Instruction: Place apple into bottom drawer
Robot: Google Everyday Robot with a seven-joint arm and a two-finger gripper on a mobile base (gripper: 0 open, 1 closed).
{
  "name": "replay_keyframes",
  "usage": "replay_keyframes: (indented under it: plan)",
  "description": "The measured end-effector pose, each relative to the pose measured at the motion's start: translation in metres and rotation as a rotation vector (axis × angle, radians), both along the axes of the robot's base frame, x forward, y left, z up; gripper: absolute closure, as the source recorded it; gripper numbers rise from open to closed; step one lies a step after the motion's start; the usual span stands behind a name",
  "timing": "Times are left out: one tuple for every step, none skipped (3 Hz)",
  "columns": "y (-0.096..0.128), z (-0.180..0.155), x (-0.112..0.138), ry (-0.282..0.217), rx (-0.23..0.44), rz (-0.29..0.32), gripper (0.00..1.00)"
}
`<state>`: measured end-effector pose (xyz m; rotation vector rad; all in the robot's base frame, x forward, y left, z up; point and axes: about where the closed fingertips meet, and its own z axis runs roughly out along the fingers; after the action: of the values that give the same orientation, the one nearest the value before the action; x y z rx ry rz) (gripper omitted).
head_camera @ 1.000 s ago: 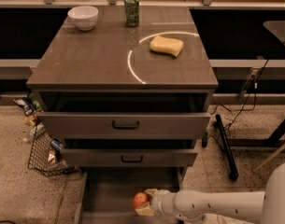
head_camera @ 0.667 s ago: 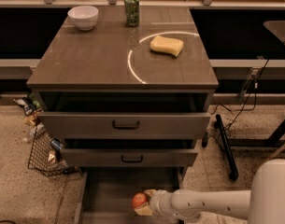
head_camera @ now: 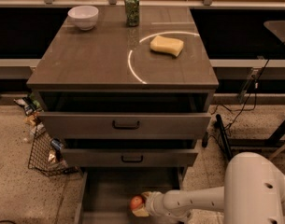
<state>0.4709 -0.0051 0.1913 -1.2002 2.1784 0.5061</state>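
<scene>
Red apple (head_camera: pixel 135 202) sits pinched in the jaws of my gripper (head_camera: pixel 139 208) low over the open bottom drawer (head_camera: pixel 109 195); carry looks done, release left.

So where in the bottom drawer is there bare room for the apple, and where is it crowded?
Bare floor of the bottom drawer runs from its left wall to the apple, and back toward the middle drawer front. The right side is crowded: the gripper and arm occupy it, right at the apple.
</scene>
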Motion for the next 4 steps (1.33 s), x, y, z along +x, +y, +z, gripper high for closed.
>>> replay_keyframes:
  plan:
    - [0.005, -0.018, 0.006, -0.009, -0.020, -0.019, 0.59]
    - [0.006, -0.023, 0.013, -0.023, -0.016, -0.060, 0.36]
    - [-0.015, -0.014, 0.016, -0.025, -0.026, -0.144, 0.12]
    - [-0.036, 0.004, 0.010, -0.013, -0.042, -0.206, 0.00]
